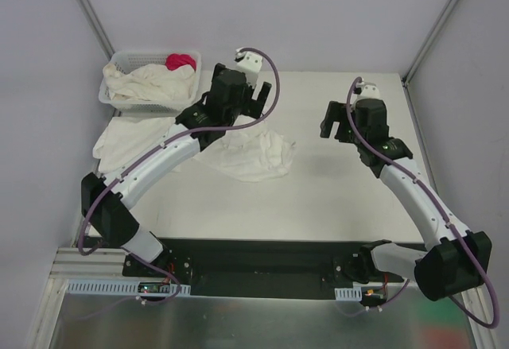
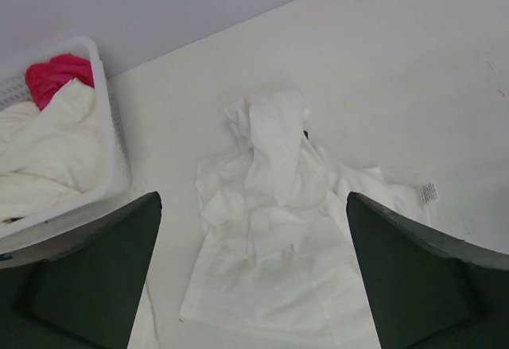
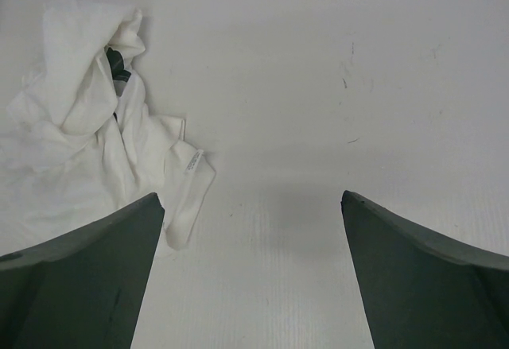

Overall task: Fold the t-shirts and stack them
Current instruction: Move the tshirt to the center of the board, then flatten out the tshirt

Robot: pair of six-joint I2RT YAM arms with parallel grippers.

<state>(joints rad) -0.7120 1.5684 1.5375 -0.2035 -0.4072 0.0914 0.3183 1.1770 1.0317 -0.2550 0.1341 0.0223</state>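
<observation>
R gripper (image 3: 250,198): fingers spread wide, nothing held; hovers over bare table, right of the crumpled t-shirt and apart from it.
Crumpled t-shirt (image 1: 256,155): mid-table, left of ctr, bunched w/ layers overlapping; care tag (image 3: 192,160) sticks out at its right edge.
L gripper (image 2: 253,206): spread wide too, empty, raised about over its far edge.
2nd t-shirt (image 1: 118,138): far left, partly under your L arm (image 1: 159,162), just near of the basket.
Basket (image 1: 111,98): far-left corner; more t-shirts (image 1: 155,85) + pink-red cloth (image 1: 180,60) inside.
Risk 1: pinch the bunch blind and you prob take several layers, so it won't open flat.
Risk 2: L arm swinging low could drag the 2nd t-shirt or nudge the basket.
Surface: table (image 1: 350,198) matte white, few scuffs; cloth likely slides easily.
Room: plain grey panels (image 1: 278,15), metal posts (image 1: 87,11) at far corners.
</observation>
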